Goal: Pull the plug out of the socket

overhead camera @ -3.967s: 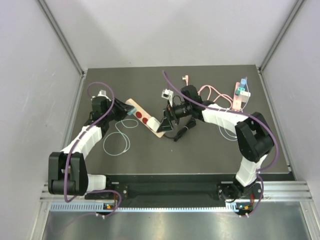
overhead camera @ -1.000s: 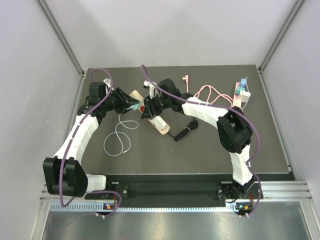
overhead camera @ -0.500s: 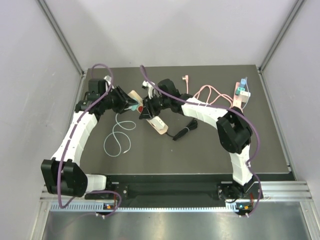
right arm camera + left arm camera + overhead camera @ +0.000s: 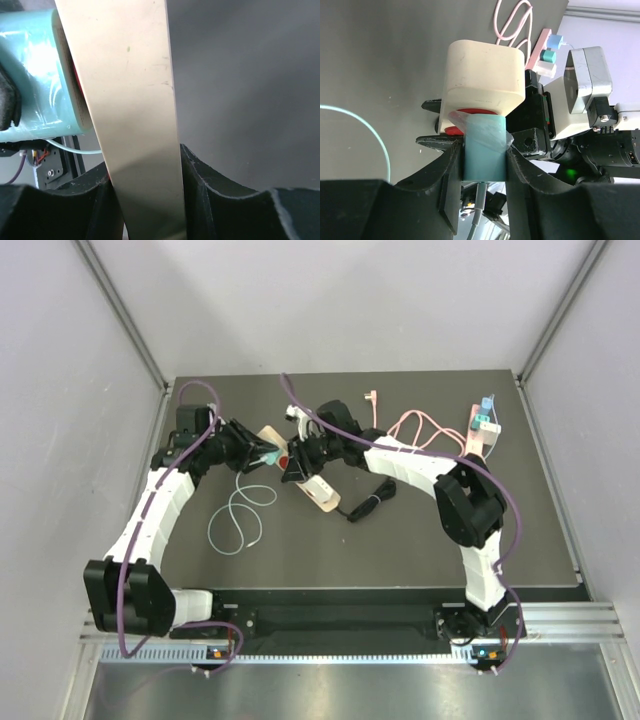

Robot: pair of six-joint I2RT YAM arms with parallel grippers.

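1. The left jaws are closed narrowly on the teal plug (image 4: 486,145), one finger on each flat side. The right jaws are clamped across the beige socket strip (image 4: 135,100), one finger on either side of it.
2. Plug and strip are between the two arms, over the far left-centre of the worktop (image 4: 400,540). The plug butts against the strip's face beside the red switches (image 4: 470,111). No pins show, so it looks fully seated. I cannot tell whether any part of the strip rests on the worktop.
3. The plug looks like a small, hard, light moulding with a glossy skin, so it is probably slippery under a pinch. Its flat sides, mid-body, are the right place to hold it. The thin cable (image 4: 476,225) leaving its back is not; it would stretch or strain at the joint.
4. The strip reads as rigid, light and long. Held far from the plug it would lever and twist in the grip. The right jaws sit close to the plug, which should brace it well.
5. The contacts will likely resist, then let go at once. A straight pull along the pins, without rocking, suits this. The main risks seem to be the plug slipping from the pads or the freed strip jerking.
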